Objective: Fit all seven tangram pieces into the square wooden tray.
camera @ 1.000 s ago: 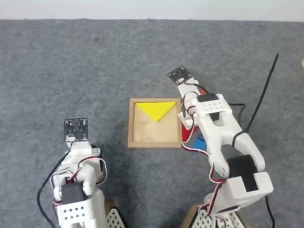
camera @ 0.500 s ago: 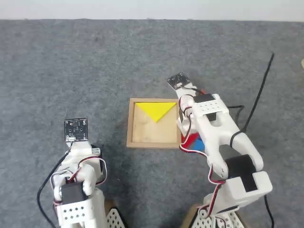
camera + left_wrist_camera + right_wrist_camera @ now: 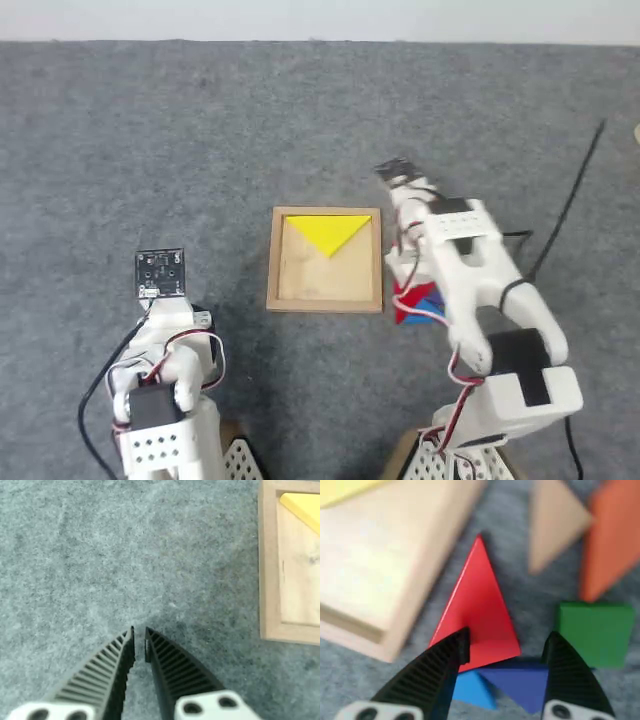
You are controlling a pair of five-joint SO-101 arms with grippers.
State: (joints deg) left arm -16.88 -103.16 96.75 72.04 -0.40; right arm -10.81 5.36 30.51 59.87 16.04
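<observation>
**Square wooden tray** (image 3: 273, 262): it lies flat at mid-bench, between your two arms. One piece is seated, a yellow triangle (image 3: 327, 232). Its long side runs along the tray's far wall and its point faces the middle. The remaining tray floor shows bare wood.

**Loose pieces:** these are clustered on the grey bench (image 3: 150, 130) just beside the tray's right wall.
- The red triangle (image 3: 477, 610) lies nearest the tray, close to the wall but apart from it.
- A dark blue triangle (image 3: 520, 685) and a light blue piece (image 3: 467, 691) meet the red triangle's wide end. Whether they overlap cannot be told.
- A green square (image 3: 592, 632) sits just beside the dark blue triangle.
- An unpainted wooden triangle (image 3: 554, 525) and an orange piece (image 3: 610, 540) lie beyond, apart from the red one.

**Your right tool** (image 3: 509, 641): it is open and gripping nothing, with the jaws spread across the red triangle's wide end. One finger is over its corner, the other over the seam between dark blue and green. Contact cannot be confirmed.

**Your left tool** (image 3: 139, 630): it is closed to a hairline gap and holds nothing. It sits low over bare bench, apart from the tray's left wall.
</observation>
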